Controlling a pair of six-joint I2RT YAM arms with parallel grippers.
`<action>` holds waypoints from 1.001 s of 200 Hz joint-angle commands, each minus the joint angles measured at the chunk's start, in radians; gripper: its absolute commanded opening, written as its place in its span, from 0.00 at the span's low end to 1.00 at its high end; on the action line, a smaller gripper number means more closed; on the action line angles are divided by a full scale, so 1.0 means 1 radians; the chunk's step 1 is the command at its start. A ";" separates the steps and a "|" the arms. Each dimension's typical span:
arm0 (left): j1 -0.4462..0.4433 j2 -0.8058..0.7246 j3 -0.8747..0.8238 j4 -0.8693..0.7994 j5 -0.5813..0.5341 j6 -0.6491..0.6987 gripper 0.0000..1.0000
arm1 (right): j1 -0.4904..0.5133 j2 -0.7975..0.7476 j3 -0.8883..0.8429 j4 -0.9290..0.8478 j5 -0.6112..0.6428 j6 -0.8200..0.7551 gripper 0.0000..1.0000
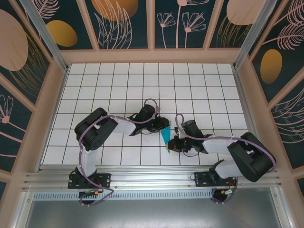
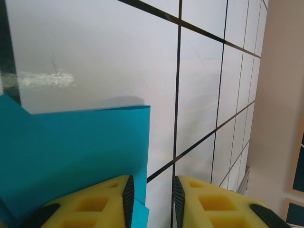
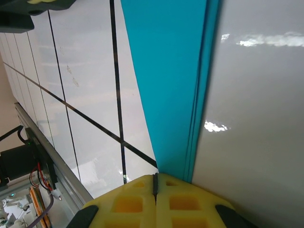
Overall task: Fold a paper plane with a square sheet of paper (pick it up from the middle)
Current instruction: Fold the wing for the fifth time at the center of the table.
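nearest the bases, the right gripper (image 3: 155,176) has its yellow jaws pressed fully together at the narrow tip of the thin teal-blue sheet of paper (image 3: 171,71). the sheet is folded into a slim pointed wedge and lies flat on the white tiled table (image 1: 142,80), between the two grippers. whether the tip is pinched between the jaws or merely lies under them i cannot tell. if it is only pressed down, a sideways drag could let the tip slide and skew the stacked layers, whose edges run close and parallel here. if it is pinched hard, an upward pull could bend or tear the point.

farther out, the left gripper (image 2: 152,183) is partly open, one of its fingers (image 2: 114,190) over the sheet's wide end and the other over bare tile. the gap shows mostly table, so it seems to hold nothing. the wide end's edge throws a shadow and looks slightly raised; closing there could catch a single layer and pull the fold open.

seen from above, the right arm (image 1: 237,147) lies low and reaches left toward the centre. the left arm (image 1: 104,126) bows out with its elbow to the left and reaches right to the sheet's far end, wrist low.
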 commanded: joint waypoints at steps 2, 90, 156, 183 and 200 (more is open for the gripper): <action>0.006 0.066 -0.014 -0.137 -0.114 0.044 0.32 | 0.016 -0.044 -0.019 -0.153 0.015 -0.011 0.01; 0.006 0.071 0.002 -0.158 -0.114 0.058 0.32 | 0.018 -0.021 -0.060 -0.214 0.111 -0.010 0.01; 0.005 0.072 0.007 -0.174 -0.114 0.067 0.32 | 0.043 -0.165 0.047 -0.235 0.046 -0.009 0.02; 0.006 0.071 0.007 -0.174 -0.114 0.066 0.32 | 0.075 -0.139 0.070 -0.179 0.026 0.006 0.02; 0.006 0.073 0.009 -0.174 -0.113 0.068 0.32 | 0.083 -0.112 0.084 -0.184 0.050 0.002 0.02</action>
